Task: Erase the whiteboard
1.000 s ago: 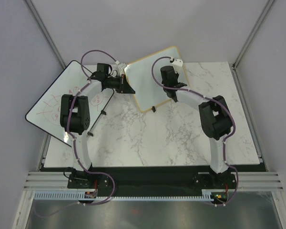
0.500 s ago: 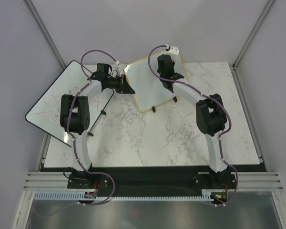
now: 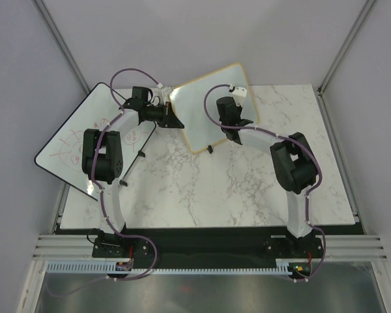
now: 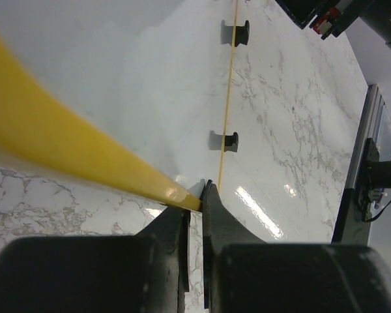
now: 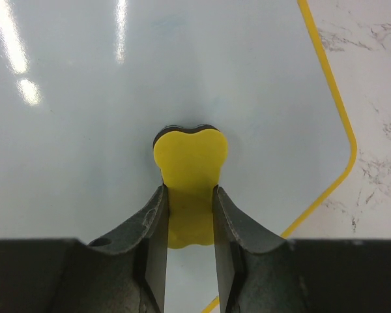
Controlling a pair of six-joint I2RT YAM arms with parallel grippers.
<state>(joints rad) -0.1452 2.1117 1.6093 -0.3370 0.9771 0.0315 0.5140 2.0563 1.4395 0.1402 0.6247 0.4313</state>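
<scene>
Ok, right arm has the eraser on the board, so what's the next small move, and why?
Probably slide the eraser across to another part of the whiteboard. The right gripper is shut on it, pad against the surface, and the patch around it shows no marks. The left gripper clamps the frame, steadying the board.

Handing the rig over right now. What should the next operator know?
Grippers: left gripper shut on the whiteboard at its left frame edge; right gripper shut on the eraser, pressed against the board face.
Done: no marks visible on the board in any view.
Left: probably check the patch hidden under the right arm, then set the eraser down and release the board.
</scene>
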